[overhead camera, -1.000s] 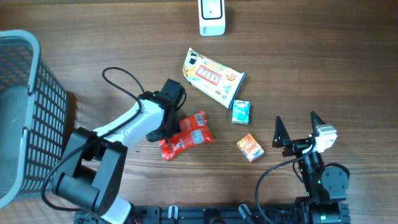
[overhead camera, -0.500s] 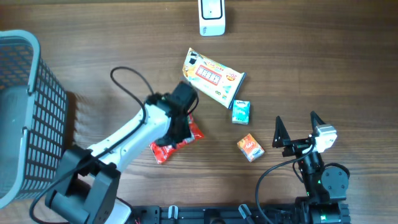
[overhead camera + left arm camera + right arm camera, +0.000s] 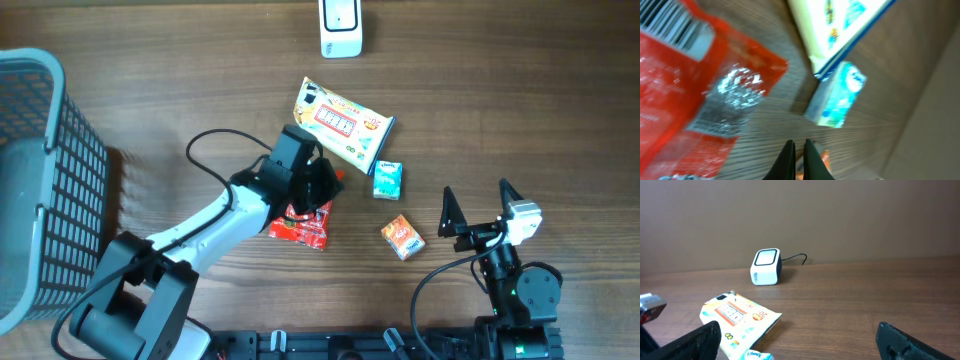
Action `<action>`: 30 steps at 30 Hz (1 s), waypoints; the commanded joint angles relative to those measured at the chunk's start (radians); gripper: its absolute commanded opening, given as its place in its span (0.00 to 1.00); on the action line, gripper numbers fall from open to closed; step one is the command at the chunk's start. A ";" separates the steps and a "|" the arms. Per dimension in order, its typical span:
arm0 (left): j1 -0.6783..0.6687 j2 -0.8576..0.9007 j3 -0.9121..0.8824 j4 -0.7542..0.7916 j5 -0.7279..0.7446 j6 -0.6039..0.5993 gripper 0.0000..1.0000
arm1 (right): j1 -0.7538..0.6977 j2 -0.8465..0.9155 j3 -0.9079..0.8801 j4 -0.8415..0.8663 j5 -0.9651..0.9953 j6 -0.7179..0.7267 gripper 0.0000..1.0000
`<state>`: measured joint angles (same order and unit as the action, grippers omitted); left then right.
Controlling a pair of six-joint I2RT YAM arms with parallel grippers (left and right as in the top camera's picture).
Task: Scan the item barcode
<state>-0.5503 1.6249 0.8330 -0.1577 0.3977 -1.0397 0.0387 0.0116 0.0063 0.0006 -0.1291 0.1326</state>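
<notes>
The item, a red foil packet (image 3: 300, 225), lies on the table near the middle; in the left wrist view it (image 3: 685, 85) fills the left side, with its barcode (image 3: 675, 22) facing up at the top left. My left gripper (image 3: 330, 185) hovers over the packet's upper right edge. Its fingers (image 3: 799, 142) are shut, and nothing shows between them. The white scanner (image 3: 340, 25) stands at the table's far edge and shows in the right wrist view (image 3: 765, 266). My right gripper (image 3: 476, 200) rests open at the front right, its fingers (image 3: 797, 326) wide apart and empty.
A yellow pouch (image 3: 343, 125) lies just beyond the packet. A teal box (image 3: 387, 180) and an orange box (image 3: 402, 237) sit to its right. A grey wire basket (image 3: 40, 180) stands at the left edge. The left arm's black cable loops above the table.
The left arm has swung right and away from me. The red packet has turned and shifted right beneath it. The right arm has not moved.
</notes>
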 commanded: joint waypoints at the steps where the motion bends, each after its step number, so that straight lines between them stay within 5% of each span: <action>1: 0.053 -0.138 0.034 -0.005 0.074 0.068 0.04 | 0.001 -0.007 -0.001 0.006 0.010 -0.009 1.00; 6: 0.084 -0.446 0.166 -0.420 -0.323 0.338 0.05 | 0.001 -0.007 -0.001 0.006 0.010 -0.009 1.00; 8: 0.090 -0.542 0.266 -0.629 -0.498 0.352 0.60 | 0.001 -0.007 -0.001 0.005 0.010 -0.009 1.00; 10: 0.127 -0.579 0.326 -0.760 -0.538 0.353 1.00 | 0.001 -0.007 -0.001 0.006 0.010 -0.009 1.00; 15: 0.294 -0.576 0.360 -0.925 -0.537 0.352 1.00 | 0.002 -0.007 -0.001 0.024 -0.047 0.065 1.00; 17: 0.295 -0.557 0.360 -0.941 -0.537 0.352 1.00 | 0.002 -0.007 -0.001 0.046 -0.335 0.432 1.00; 19: 0.295 -0.530 0.360 -0.943 -0.536 0.351 1.00 | 0.002 -0.007 -0.001 0.031 -0.506 0.998 1.00; 20: 0.295 -0.521 0.360 -0.943 -0.527 0.351 1.00 | 0.002 -0.004 -0.001 0.061 -0.520 1.109 1.00; 24: 0.295 -0.483 0.360 -0.943 -0.519 0.352 1.00 | 0.001 0.000 0.029 0.544 -0.631 1.044 1.00; 26: 0.295 -0.472 0.360 -0.943 -0.519 0.352 1.00 | 0.001 0.024 0.103 0.518 -0.627 1.011 1.00; 30: 0.295 -0.467 0.360 -0.943 -0.519 0.352 1.00 | 0.002 0.340 0.476 -0.039 -0.628 0.527 1.00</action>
<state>-0.2604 1.1522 1.1851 -1.1007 -0.1184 -0.7071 0.0387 0.2039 0.3294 0.1112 -0.7361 0.9329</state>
